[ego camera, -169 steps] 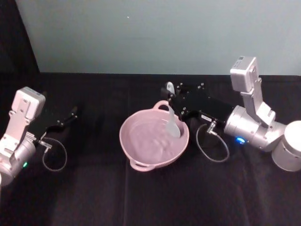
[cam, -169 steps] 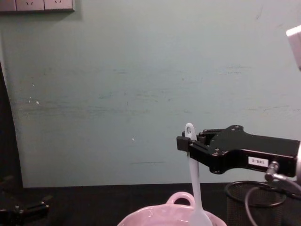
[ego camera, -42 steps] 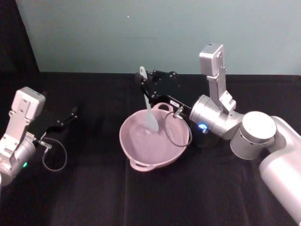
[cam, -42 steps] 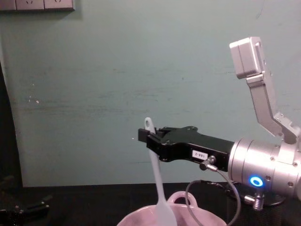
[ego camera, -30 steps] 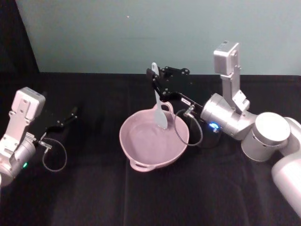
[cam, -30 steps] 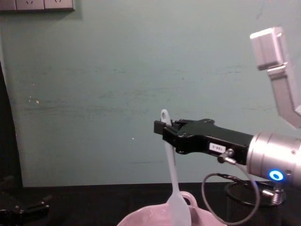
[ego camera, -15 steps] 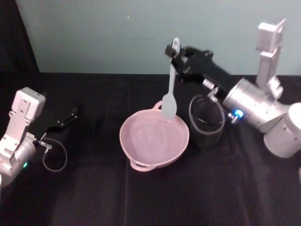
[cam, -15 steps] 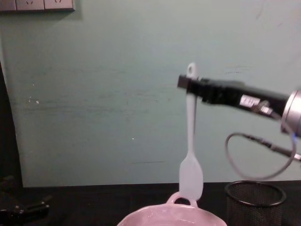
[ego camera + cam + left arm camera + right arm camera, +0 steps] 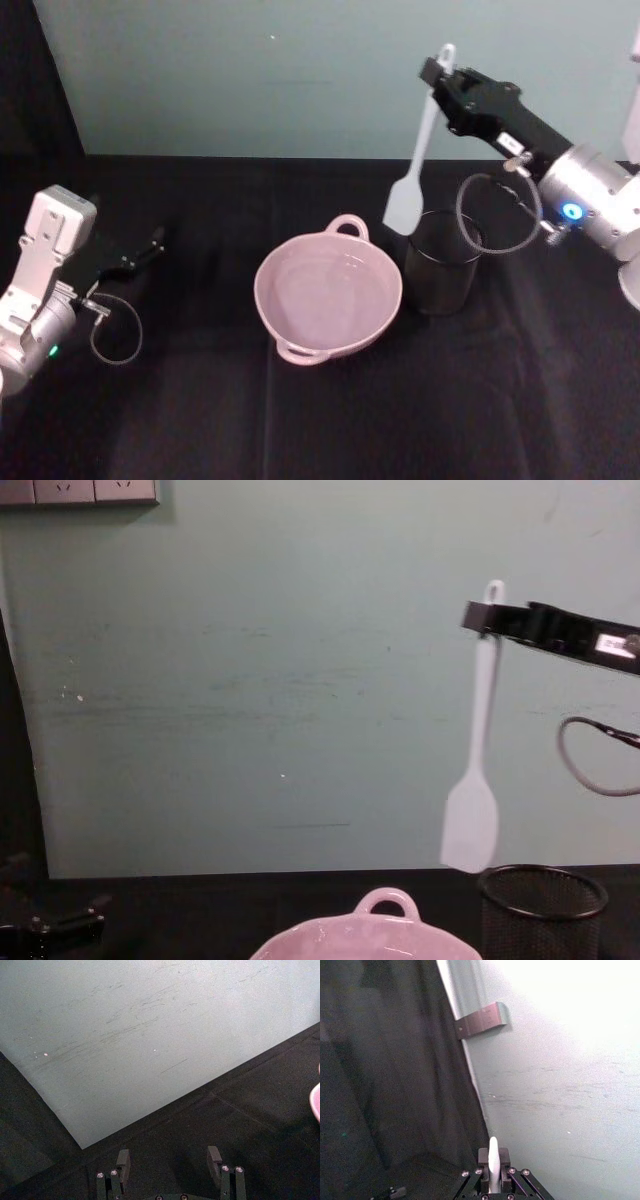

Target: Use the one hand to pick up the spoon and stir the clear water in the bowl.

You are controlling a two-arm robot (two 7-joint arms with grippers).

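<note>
My right gripper [image 9: 437,72] is raised high at the back right, shut on the top of the white spoon's [image 9: 424,145] handle. The spoon [image 9: 482,730] hangs straight down in the air, clear of the water. Its flat head is just above the left rim of the mesh cup. In the right wrist view the handle tip [image 9: 493,1160] stands pinched between the fingers. The pale pink bowl [image 9: 262,292] sits mid-table holding clear water, its loop handle [image 9: 385,900] toward the wall. My left gripper [image 9: 150,245] is held open just above the table far left of the bowl.
A black wire-mesh cup [image 9: 440,268] stands right beside the bowl, under the spoon's head [image 9: 470,825]. A teal wall closes the back of the black-clothed table. A loose cable loop hangs under the right wrist [image 9: 495,215].
The right gripper has lifted the spoon out of the bowl and carried it up and to the right, over the mesh cup's edge. The left arm has stayed still.
</note>
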